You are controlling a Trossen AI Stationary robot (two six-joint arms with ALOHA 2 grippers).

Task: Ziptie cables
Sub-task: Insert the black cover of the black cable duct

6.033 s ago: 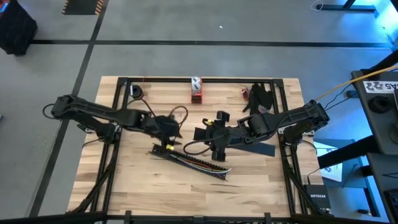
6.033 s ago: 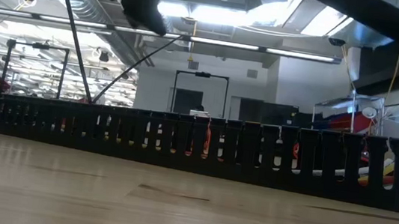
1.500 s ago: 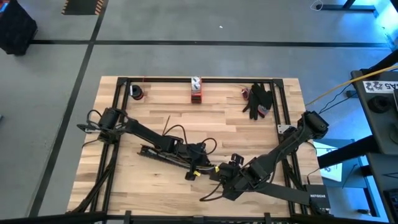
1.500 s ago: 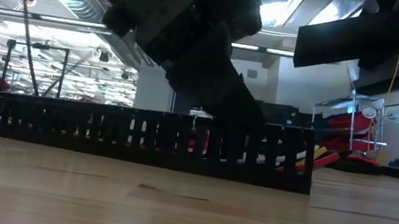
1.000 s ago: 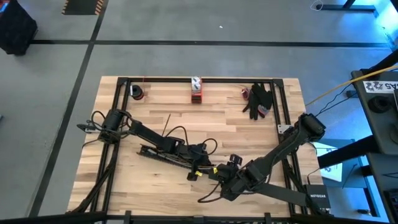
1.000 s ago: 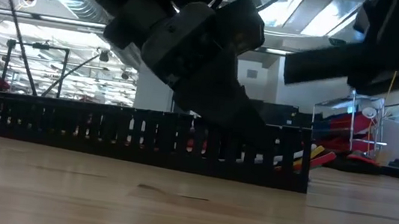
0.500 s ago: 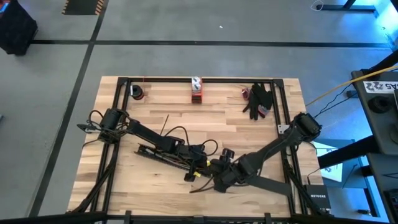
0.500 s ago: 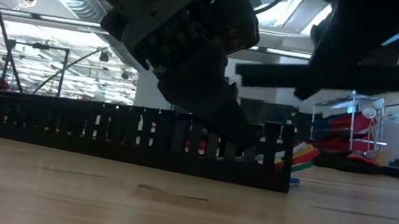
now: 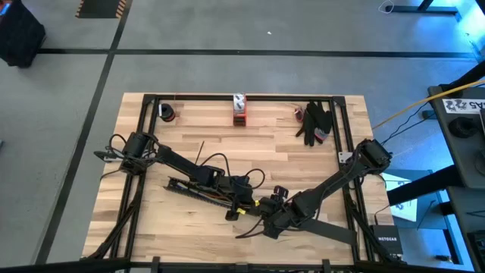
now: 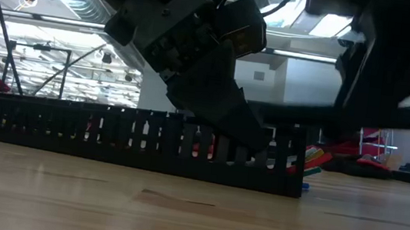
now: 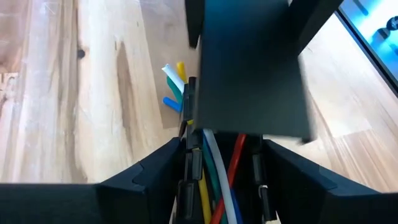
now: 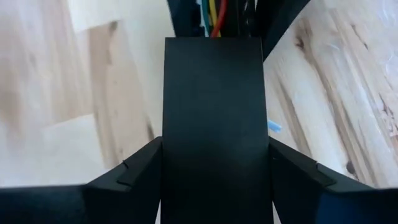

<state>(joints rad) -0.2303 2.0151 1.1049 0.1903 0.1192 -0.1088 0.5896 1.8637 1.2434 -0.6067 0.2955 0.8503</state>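
While the cables (image 11: 214, 180) and slotted bar (image 9: 198, 191) are straddled by the parted left end effector (image 11: 217, 193), a flat black cover (image 12: 214, 118) is gripped by the right end effector (image 12: 214, 180).

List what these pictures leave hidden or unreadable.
- Cables: far part hidden in the left wrist view by a flat black strip.
- Left gripper: fingers too small in the high view.
- Right gripper: its grip on the strip, hidden by the strip in its wrist view.
- Slotted bar: cut off by the low view's edge.
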